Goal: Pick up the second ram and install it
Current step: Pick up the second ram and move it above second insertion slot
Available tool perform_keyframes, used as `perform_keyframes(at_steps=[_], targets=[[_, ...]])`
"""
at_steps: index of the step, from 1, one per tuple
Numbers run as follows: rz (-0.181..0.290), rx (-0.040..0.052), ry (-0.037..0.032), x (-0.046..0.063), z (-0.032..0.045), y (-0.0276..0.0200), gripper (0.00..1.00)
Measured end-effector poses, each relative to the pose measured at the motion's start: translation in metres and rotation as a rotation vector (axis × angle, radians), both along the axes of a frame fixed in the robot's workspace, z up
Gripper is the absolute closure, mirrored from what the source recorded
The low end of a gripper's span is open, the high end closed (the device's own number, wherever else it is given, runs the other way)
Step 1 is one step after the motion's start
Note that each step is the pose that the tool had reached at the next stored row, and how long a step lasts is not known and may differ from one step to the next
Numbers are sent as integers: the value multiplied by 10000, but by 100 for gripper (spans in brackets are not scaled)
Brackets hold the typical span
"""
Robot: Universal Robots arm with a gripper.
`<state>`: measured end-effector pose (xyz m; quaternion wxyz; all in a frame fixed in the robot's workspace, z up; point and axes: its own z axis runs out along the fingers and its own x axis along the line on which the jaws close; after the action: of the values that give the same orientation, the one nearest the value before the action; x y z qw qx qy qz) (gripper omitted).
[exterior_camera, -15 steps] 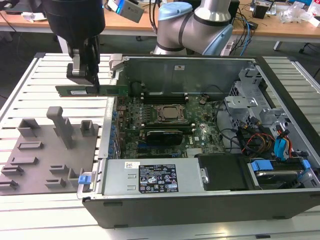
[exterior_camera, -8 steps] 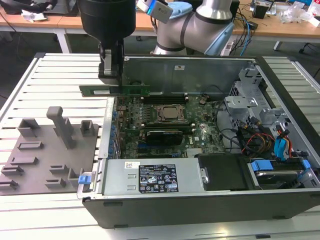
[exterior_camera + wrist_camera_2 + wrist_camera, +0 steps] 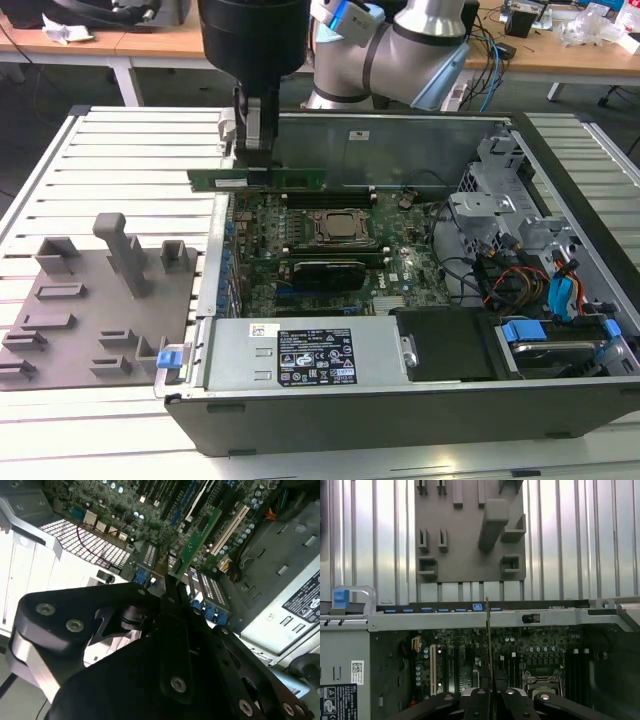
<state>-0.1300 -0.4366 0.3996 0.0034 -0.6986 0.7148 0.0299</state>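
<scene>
The second ram (image 3: pixel 257 179) is a long green stick held level in the air, with my gripper (image 3: pixel 258 163) shut on its middle from above. It hangs over the far corner of the open computer case (image 3: pixel 400 420), toward the exterior view's left and above the motherboard (image 3: pixel 400 270). In the second wrist view the ram (image 3: pixel 197 535) sticks out beyond my gripper (image 3: pixel 171 581) toward the board. The first wrist view shows the ram (image 3: pixel 487 640) edge-on as a thin line rising from my gripper (image 3: pixel 489 694), with the memory slots (image 3: pixel 512 662) below it.
A grey tray (image 3: pixel 60 330) with upright blocks lies on the slatted table at the exterior view's left. Inside the case are the CPU socket (image 3: pixel 335 228), a grey power supply (image 3: pixel 300 355), and drive bays with cables (image 3: pixel 530 270) at the right.
</scene>
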Motion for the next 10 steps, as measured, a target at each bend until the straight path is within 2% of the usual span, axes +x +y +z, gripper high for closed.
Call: perform_keyframes(at_steps=[5, 7, 10], targets=[[-1, 0, 38, 153, -71, 136, 86], [0, 0, 67, 285, -100, 207, 86], [0, 0, 94, 399, -139, 263, 86]])
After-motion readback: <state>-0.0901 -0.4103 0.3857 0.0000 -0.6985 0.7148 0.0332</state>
